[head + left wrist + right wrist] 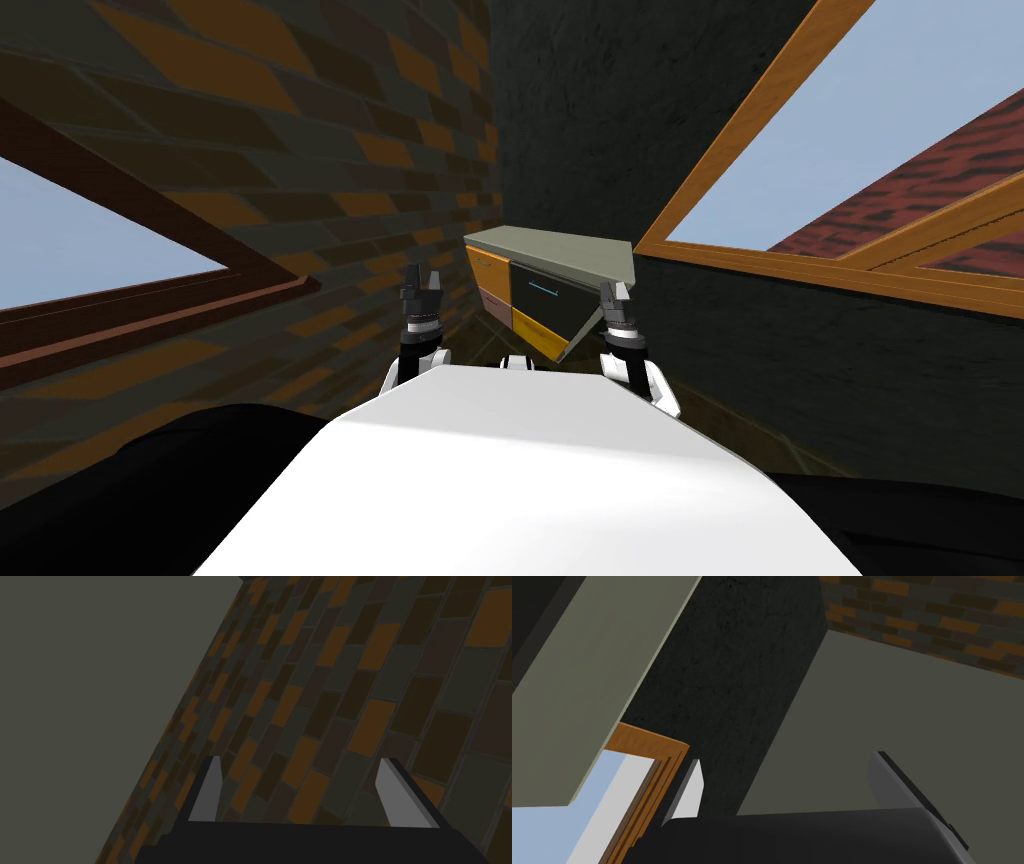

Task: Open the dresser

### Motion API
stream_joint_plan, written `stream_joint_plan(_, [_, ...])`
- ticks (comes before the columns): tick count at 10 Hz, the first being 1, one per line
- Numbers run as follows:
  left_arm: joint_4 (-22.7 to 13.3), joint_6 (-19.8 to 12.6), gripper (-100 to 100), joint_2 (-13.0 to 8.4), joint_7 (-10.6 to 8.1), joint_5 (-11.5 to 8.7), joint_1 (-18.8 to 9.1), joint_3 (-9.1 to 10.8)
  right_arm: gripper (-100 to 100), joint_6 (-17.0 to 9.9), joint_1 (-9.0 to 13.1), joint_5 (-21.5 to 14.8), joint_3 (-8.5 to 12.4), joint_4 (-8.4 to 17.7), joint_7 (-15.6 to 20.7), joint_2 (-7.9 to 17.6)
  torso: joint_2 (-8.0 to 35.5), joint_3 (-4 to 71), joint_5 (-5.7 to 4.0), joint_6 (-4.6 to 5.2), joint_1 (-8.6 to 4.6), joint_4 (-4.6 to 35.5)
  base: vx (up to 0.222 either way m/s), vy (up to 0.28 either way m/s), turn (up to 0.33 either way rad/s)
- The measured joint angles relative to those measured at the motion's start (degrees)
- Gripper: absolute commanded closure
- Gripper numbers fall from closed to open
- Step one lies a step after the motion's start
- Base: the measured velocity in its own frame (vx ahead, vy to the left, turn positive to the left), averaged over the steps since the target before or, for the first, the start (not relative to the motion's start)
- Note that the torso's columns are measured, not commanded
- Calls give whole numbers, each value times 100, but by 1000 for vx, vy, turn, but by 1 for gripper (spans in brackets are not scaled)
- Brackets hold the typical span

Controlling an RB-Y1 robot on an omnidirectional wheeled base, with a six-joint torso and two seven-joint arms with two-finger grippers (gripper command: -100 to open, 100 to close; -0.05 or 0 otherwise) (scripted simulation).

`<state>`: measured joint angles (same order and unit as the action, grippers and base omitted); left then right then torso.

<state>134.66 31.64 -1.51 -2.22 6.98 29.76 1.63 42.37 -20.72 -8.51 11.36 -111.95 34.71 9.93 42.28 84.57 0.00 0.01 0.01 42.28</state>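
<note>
The dresser (548,252) stands against the far dark wall, with a grey-green top, orange fronts (490,276) and a dark panel bearing a thin pale handle (541,290). All its fronts look shut. My left gripper (422,273) is raised short of its left side, with fingers open and nothing between them; in the left wrist view it (299,759) points at the brick wall. My right gripper (612,291) hovers just off the dresser's right corner, also open (786,757) and holding nothing. A grey-green slab (587,701) like the dresser's top lies beside its finger (692,786).
A brick wall (300,150) with a dark-framed window (120,300) runs along the left. A wood-framed window (800,150) in the dark wall (800,360) sits on the right. The dresser fills a narrow corner between them.
</note>
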Motion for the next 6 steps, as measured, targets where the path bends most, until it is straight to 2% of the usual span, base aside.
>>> stream_joint_plan(3, [0, 0, 0, 0, 0, 0, -1, 0, -100, 183, 74, -17, 115, 270, 448, 12, 3, -1, 0, -3, -3, 0, 66, 101, -90])
stream_joint_plan(6, [0, 0, 0, 0, 0, 0, 0, 0, -100, 403, 221, -53, 237, 649, 939, 3, -3, 2, 0, 0, 1, -1, 63, 97, -78])
